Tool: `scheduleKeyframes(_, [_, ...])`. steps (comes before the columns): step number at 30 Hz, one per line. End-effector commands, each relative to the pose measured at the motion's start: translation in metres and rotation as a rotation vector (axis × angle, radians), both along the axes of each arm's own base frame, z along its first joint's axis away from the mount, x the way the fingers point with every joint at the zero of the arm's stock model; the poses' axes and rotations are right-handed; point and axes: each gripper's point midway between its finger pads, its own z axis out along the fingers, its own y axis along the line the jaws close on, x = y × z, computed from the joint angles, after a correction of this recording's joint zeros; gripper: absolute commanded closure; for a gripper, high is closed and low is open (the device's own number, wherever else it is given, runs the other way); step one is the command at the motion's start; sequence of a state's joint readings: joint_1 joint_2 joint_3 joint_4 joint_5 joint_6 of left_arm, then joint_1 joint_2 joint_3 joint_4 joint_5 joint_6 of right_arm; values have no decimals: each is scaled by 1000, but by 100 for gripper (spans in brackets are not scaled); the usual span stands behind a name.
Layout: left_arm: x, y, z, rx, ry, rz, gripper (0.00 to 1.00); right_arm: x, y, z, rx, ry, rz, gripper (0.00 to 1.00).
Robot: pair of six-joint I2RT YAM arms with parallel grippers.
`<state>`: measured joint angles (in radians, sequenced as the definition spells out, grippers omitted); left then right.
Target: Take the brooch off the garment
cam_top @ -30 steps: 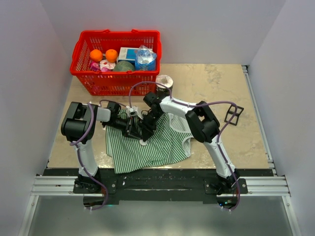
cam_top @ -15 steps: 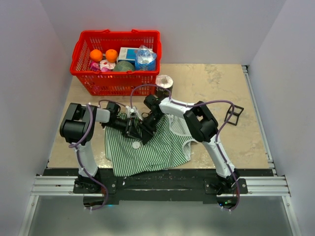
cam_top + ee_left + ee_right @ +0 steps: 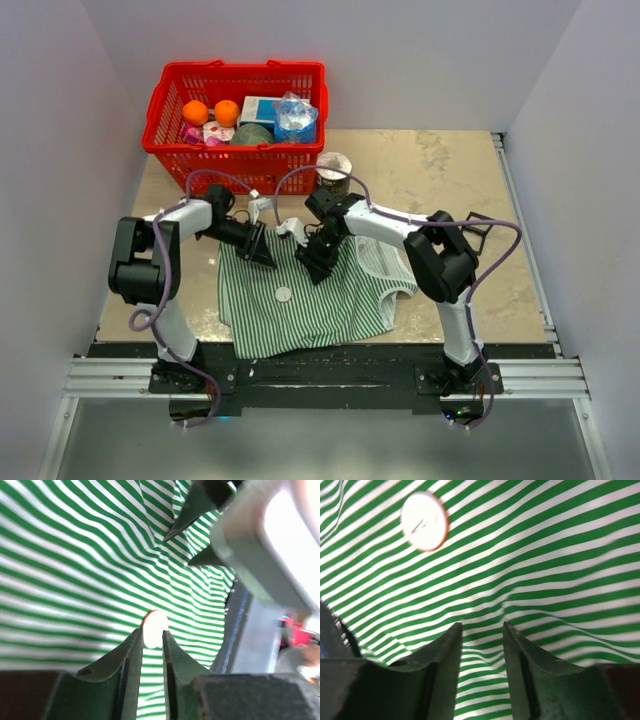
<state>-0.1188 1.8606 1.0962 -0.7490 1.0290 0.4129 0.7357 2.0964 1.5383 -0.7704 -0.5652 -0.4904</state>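
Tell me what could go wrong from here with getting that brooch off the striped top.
1. The brooch lies flat on the garment, apart from the open left gripper and open right gripper; pinching so thin a disc may catch striped cloth instead.
2. Whether its pin is out of the fabric cannot be told; lifting could drag the garment along.
3. Both grippers hang close together near it, so reaching in at once risks a bump.
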Motion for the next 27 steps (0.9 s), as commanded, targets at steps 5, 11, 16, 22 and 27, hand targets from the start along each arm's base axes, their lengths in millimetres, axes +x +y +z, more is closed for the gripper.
scheduleKeyframes(5, [41,49,53,129,-253,295,66,43,45,54,124,-225,-137,62])
scheduleKeyframes(11, [42,108,67,281,-317,597,60,18,58,45,98,-204,-162,62])
scheduleKeyframes(16, [40,125,80,311,-376,685,57,0,64,32,49,-148,-191,64])
scheduleKeyframes(22, [42,141,100,317,-455,748,55,-15,70,21,0,-127,-239,63])
scheduleKeyframes(27, [39,152,104,312,-493,805,52,-18,71,3,-40,-90,-281,60])
